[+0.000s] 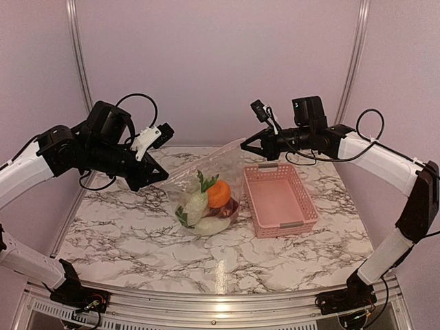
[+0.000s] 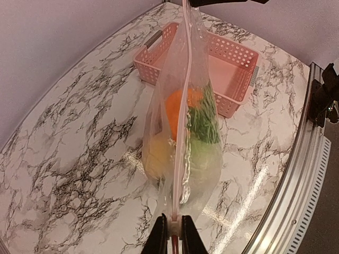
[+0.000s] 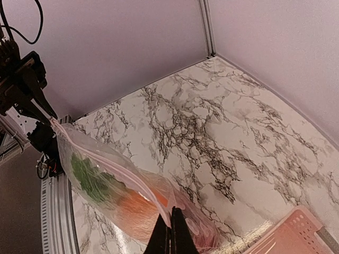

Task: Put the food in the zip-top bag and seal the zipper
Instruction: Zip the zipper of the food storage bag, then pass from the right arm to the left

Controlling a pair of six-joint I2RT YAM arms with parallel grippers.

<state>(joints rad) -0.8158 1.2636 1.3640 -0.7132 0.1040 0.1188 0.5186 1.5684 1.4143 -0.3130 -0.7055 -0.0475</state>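
The clear zip-top bag [image 1: 206,189] hangs stretched between my two grippers above the marble table. Inside it is the food [image 1: 213,199]: an orange round one, green leaves, white and yellowish pieces, a dark maroon one at the bottom. My left gripper [image 1: 163,173] is shut on the left end of the zipper [image 2: 183,106], seen close in the left wrist view [image 2: 174,228]. My right gripper [image 1: 245,147] is shut on the right end of the zipper; the right wrist view [image 3: 170,233] shows the strip [image 3: 111,161] running away to the left gripper. The bag's bottom rests on or just above the table.
The pink lattice basket [image 1: 302,199] stands empty on the table just right of the bag, also in the left wrist view [image 2: 238,58]. The table's metal front rail [image 1: 206,306] runs along the near edge. Purple walls close in the back and sides.
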